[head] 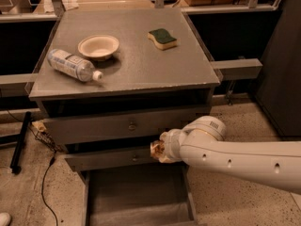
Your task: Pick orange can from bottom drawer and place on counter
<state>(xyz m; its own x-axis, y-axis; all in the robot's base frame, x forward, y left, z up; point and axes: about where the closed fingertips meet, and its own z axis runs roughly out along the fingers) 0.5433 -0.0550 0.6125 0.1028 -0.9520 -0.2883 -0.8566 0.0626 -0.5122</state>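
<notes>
Camera view: shows gripper (160,151) clenched round can (155,148), held above open drawer (87,197), well below counter (141,65). Probably handles light, stiff but dentable, slick. Calls for mid-height hold across round side, firm without crushing.

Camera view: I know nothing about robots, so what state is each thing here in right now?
orange can: off the drawer floor, held in the gripper.
gripper: closed on the can, in front of the middle drawer.
bottom drawer: pulled open, nothing seen inside.
top drawer: shut.
bottle: lying on its side on the counter, capped.
bowl: upright, looks empty.
sponge: flat, green side up.
</notes>
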